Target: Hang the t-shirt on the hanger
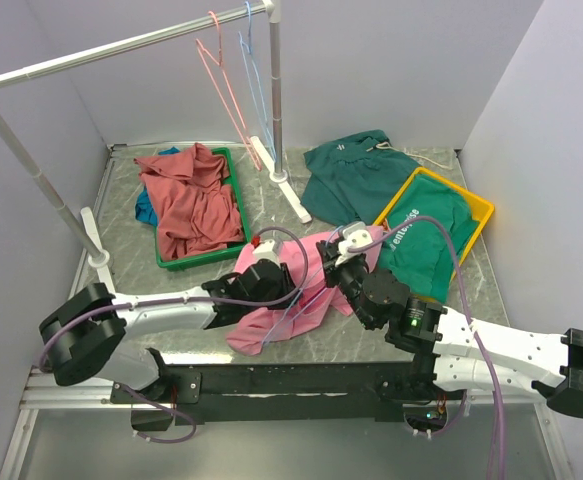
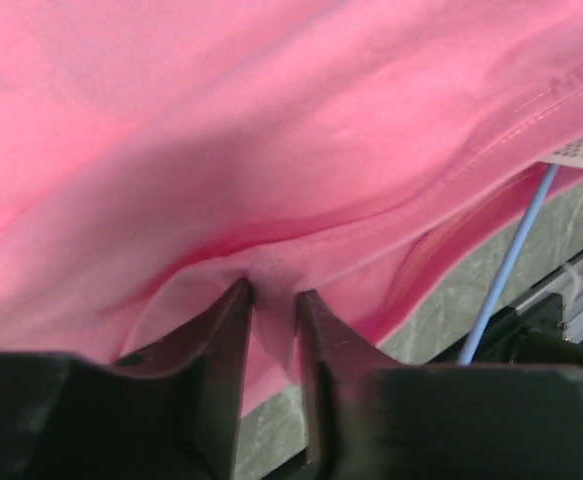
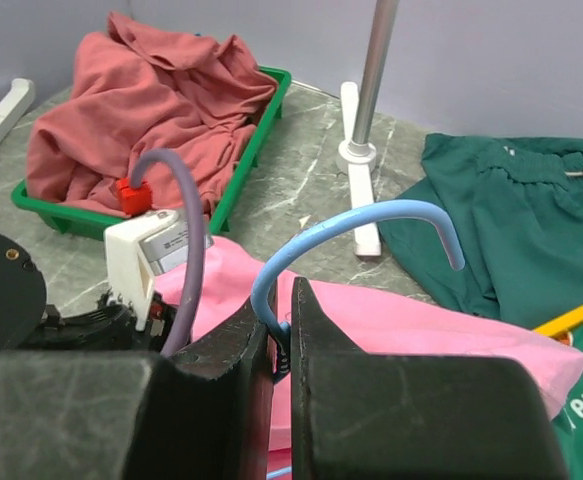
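The bright pink t-shirt (image 1: 271, 325) lies bunched at the table's near middle, between my two arms. My left gripper (image 1: 289, 285) is at its left side. In the left wrist view the gripper (image 2: 274, 292) is closing on a puckered fold of the t-shirt (image 2: 271, 120). My right gripper (image 1: 339, 262) is at the shirt's top right edge. In the right wrist view it (image 3: 281, 305) is shut on the neck of the light-blue hanger (image 3: 371, 213), with the hook arching up over the t-shirt (image 3: 421, 330). The hanger's wires run over the cloth, in plain sight.
A green tray (image 1: 171, 263) at the back left holds a brick-red shirt (image 1: 186, 200). A yellow tray (image 1: 476, 205) on the right holds a green printed shirt (image 1: 426, 235), with another green garment (image 1: 356, 170) behind. The rack pole (image 1: 276, 90) carries a pink hanger (image 1: 216, 70) and a blue one (image 1: 254, 80).
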Controlling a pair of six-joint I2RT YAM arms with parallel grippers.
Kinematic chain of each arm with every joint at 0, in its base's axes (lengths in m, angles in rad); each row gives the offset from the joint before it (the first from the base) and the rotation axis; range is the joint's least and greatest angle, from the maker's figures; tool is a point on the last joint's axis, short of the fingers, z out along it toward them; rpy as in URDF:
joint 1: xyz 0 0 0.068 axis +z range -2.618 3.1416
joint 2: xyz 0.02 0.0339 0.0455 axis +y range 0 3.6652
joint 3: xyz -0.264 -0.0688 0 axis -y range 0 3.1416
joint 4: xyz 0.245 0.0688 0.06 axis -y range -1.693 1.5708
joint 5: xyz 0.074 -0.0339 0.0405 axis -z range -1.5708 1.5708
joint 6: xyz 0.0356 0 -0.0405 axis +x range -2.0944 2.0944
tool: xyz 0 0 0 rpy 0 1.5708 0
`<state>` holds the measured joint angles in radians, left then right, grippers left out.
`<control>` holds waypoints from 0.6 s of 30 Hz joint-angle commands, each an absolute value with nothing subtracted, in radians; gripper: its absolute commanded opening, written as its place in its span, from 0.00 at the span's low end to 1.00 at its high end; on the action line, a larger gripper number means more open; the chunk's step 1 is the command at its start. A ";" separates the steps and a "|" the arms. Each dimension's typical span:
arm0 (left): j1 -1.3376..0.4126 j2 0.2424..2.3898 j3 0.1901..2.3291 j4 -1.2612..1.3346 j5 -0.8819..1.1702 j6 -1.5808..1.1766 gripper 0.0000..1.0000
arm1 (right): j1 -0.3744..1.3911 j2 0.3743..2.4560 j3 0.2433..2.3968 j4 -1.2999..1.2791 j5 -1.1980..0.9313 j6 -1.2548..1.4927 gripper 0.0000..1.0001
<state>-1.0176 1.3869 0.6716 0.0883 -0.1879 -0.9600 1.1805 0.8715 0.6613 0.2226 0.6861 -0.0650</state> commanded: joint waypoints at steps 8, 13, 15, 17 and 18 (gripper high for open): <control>-1.017 1.185 0.586 0.086 -0.314 -1.028 0.01 | 1.186 0.903 0.729 0.273 0.928 -0.098 0.00; -1.017 0.992 0.548 0.015 -0.353 -1.048 0.01 | 1.183 0.963 0.797 0.322 1.055 -0.184 0.00; -1.017 0.939 0.552 -0.040 -0.362 -1.040 0.01 | 1.174 0.999 0.822 0.354 1.095 -0.216 0.00; -1.017 0.875 0.563 -0.086 -0.370 -1.032 0.01 | 1.158 1.026 0.865 0.353 1.121 -0.233 0.00; -1.019 0.856 0.578 -0.134 -0.377 -1.028 0.01 | 1.143 1.034 0.885 0.336 1.123 -0.226 0.00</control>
